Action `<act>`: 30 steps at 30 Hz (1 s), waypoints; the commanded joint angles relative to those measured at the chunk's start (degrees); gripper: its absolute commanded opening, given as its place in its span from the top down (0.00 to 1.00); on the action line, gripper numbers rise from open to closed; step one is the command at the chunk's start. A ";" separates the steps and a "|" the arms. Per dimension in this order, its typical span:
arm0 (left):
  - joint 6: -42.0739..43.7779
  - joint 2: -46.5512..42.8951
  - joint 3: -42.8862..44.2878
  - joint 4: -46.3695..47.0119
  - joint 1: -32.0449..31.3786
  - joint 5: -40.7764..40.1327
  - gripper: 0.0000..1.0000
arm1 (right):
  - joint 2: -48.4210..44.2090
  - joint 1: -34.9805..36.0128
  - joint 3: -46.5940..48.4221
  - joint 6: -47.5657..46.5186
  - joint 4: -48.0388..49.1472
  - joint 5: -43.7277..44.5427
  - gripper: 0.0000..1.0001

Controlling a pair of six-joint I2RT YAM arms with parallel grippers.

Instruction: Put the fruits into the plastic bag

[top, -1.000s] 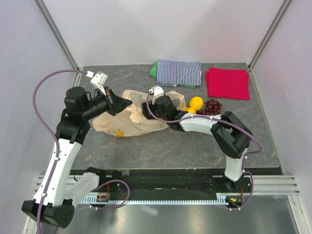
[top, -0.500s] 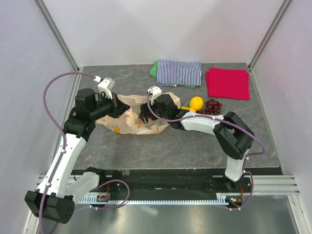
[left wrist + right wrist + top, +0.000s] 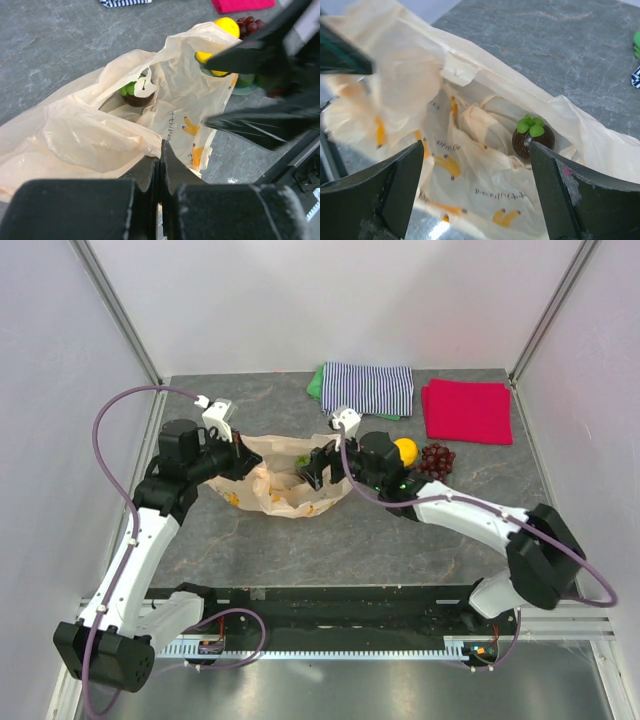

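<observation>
A grey stone-patterned table (image 3: 400, 540) fills the walled cell, with two white arms reaching in from its near edge. Left of centre sits the plastic bag (image 3: 285, 502), crumpled and cream-coloured with yellow banana prints, its mouth facing up between the two arms. At the far edge lie a striped cloth (image 3: 368, 388), folded over a green one, and just to its right a red cloth (image 3: 467, 410).

The left gripper (image 3: 247, 462) has its fingers pressed together on a fold of the bag's left rim, holding it lifted off the table. The right gripper (image 3: 318, 466) hangs over the bag's right side with its fingers spread wide and nothing between them.

Inside the bag rests a dark round fruit (image 3: 533, 138) with a green leafy top. Outside, right of the bag, a lemon (image 3: 404, 451) lies just beside a grape bunch (image 3: 436, 460), partly screened by the right arm. From the left wrist, a second yellow fruit (image 3: 205, 56) and a green fruit (image 3: 245, 80) show behind the right gripper's dark fingers.
</observation>
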 commanded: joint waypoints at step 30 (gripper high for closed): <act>3.57 0.38 -1.91 -1.33 0.68 -6.20 0.98 | -14.06 -26.91 -5.18 28.52 -48.24 32.48 0.02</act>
